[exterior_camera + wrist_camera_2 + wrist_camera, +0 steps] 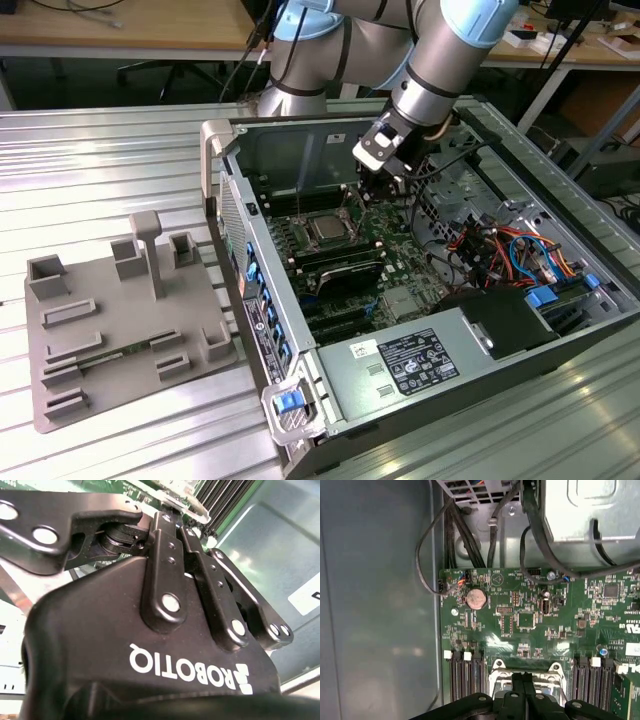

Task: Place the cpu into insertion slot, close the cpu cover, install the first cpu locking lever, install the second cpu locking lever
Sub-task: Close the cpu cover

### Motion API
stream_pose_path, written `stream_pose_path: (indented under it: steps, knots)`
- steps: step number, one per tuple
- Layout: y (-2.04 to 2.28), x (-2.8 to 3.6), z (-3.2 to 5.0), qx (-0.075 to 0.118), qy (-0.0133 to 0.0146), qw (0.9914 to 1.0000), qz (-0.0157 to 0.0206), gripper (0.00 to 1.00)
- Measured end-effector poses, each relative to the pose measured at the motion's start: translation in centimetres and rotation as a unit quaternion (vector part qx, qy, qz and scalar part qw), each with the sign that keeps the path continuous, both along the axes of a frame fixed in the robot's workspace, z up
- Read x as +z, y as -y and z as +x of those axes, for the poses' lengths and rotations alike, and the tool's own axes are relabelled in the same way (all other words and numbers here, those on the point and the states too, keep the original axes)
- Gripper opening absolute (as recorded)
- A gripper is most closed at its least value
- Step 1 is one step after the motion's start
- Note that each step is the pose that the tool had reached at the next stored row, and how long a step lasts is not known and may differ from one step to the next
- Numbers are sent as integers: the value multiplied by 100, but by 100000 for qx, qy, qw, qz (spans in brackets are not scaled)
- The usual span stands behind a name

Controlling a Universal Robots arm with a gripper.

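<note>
1. A robotics lab or workshop: a robot arm (445, 45) over an open computer case (300, 150) on a ribbed metal table (110, 150).
2. Wooden workbenches (140, 25) with cables cross the frame's top edge.
3. A grey fixture plate (110, 330) sits lower left.

Insertion slot (555, 669): near side cut off by edge of first wrist view, centre hidden behind gripper (524, 679). Exterior view: cpu (326, 230) too small to tell what lies over it or how latched. Second wrist view: gripper body hides most of motherboard (120, 486); background blurred.
</note>
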State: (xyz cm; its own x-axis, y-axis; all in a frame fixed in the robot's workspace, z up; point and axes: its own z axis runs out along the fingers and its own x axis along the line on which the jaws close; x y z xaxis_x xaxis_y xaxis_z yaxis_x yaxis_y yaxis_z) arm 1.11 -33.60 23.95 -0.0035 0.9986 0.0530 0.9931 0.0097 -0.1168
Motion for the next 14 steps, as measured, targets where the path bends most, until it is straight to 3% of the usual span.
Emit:
stream_pose_path:
  steps: [8,14]
  knots:
    - [5,0,-75,4,19,100000,-5,11]
    - [8,-18,-158,4,21,100000,185,11]
